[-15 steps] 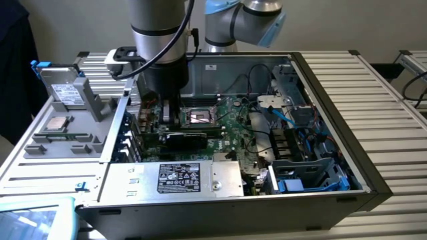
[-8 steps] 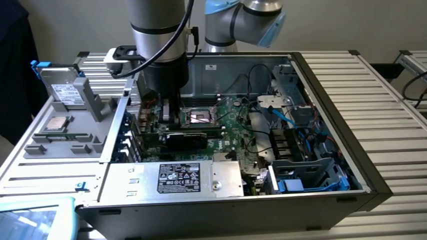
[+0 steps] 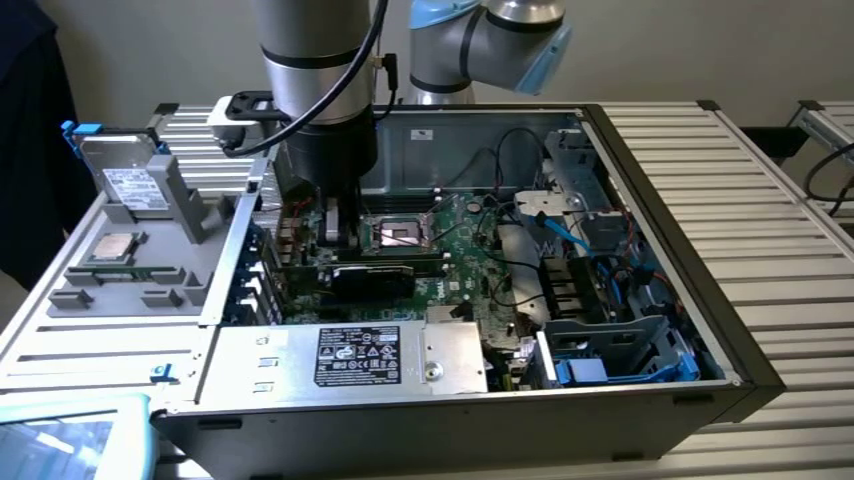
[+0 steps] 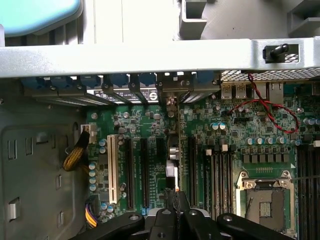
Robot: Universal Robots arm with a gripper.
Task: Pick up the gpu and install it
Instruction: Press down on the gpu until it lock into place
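The gpu [image 3: 374, 278] stands on edge over the motherboard inside the open PC case [image 3: 667, 290], its black cooler shroud facing the exterior view. In the wrist view the gpu [image 4: 178, 142] is a thin edge-on line running from its silver bracket at the case's rear slots down to my gripper [image 4: 173, 202]. The fingers [image 4: 162, 220] are closed against the card's edge, so the gripper is shut on it. The card lies along a black expansion slot [image 4: 192, 165], and I cannot tell whether it is seated. In the exterior view the gripper [image 3: 334, 238] hangs low inside the case under the arm.
The bare CPU socket [image 3: 398, 235] and memory slots [image 4: 220, 175] lie beside the card. A white slot [image 4: 111, 167] and red-black wires [image 4: 270, 112] flank it. The labelled power supply [image 3: 358, 357] sits in front. A grey tray [image 3: 80, 300] at the exterior view's left holds a drive [image 3: 131, 185].
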